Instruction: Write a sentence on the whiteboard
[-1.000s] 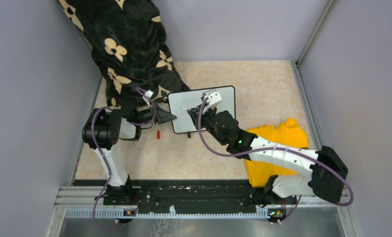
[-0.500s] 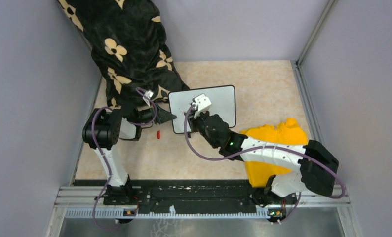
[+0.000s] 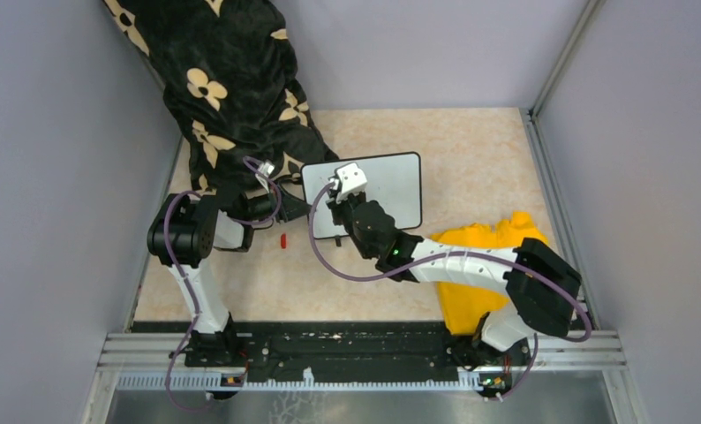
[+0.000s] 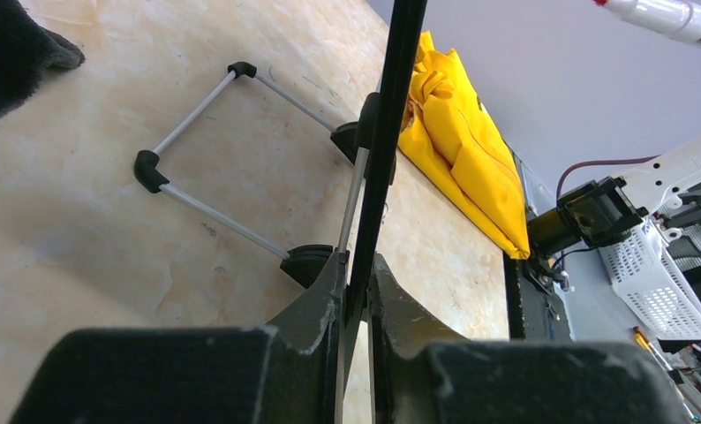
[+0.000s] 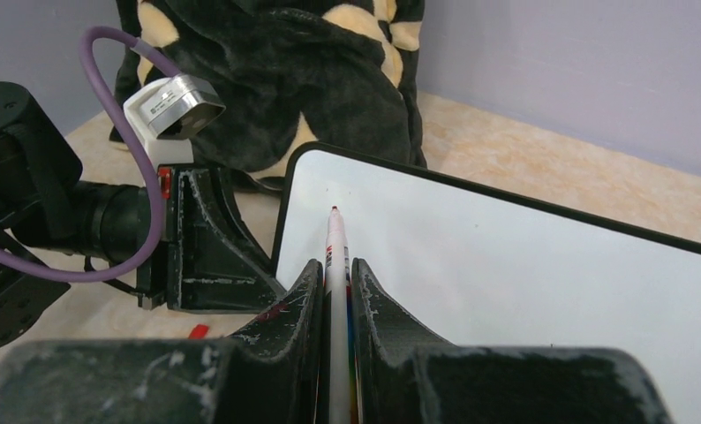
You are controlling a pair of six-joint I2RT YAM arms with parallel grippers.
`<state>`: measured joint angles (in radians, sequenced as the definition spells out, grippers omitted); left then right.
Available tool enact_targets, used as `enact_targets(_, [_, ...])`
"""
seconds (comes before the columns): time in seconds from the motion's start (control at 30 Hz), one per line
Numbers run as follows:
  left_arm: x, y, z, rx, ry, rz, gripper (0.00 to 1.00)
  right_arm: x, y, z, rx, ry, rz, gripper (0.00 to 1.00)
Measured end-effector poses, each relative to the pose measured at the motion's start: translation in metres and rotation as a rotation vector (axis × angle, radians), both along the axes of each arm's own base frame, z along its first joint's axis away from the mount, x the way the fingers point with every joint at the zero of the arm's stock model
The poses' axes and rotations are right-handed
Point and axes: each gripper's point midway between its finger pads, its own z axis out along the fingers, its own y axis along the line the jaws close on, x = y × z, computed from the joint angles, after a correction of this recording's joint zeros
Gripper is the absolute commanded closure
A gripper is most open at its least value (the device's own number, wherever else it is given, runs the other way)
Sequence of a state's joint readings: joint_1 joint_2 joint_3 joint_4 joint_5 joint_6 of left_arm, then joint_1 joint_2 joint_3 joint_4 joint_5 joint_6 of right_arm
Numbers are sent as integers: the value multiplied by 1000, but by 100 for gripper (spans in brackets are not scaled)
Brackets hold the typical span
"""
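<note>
The right arm has swung to the left over the past second, carrying its jaws a short way in front of the left part of the whiteboard, and its elbow is now folding in closer to the base. The left arm is sitting where it was.

The right jaws are pressing together on a white marker, gripping its barrel so that the red tip is pointing at the glossy white face of the whiteboard near the left edge. The tip is still a few centimetres away from the face, not yet touching it. The face around the tip is showing plain white.

The left jaws are pinching the thin black frame of the whiteboard at its left edge, holding it tilted up on its wire stand over the beige marbled surface.

A black floral cloth is lying just behind the board's left corner. A yellow cloth is lying to the right, partly under the right arm. A small red marker cap is lying on the surface just beside the left jaws.
</note>
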<state>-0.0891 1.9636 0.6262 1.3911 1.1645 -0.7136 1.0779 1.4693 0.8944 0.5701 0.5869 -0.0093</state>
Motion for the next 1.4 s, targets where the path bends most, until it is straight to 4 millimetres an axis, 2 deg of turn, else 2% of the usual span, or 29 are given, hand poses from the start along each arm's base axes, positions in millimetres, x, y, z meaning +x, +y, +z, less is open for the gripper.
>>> enact_targets(0.3, [0, 0, 0, 4, -12, 0, 100, 9, 13, -2, -10, -11, -8, 100])
enact_targets(0.63, [1, 0, -1, 8, -22, 1, 100, 19, 5, -7, 2, 22, -33, 100])
enact_targets(0.93, [1, 0, -1, 11, -29, 1, 100, 19, 5, -9, -2, 28, -27, 100])
enact_targets(1.03, [1, 0, -1, 11, -30, 1, 100, 19, 6, -14, -15, 37, -27, 100])
enact_targets(1.23, [1, 0, -2, 12, -31, 1, 100, 20, 8, -36, -68, 74, -29, 100])
enact_targets(1.4, [1, 0, -2, 12, -32, 1, 100, 21, 8, -37, -71, 75, -33, 100])
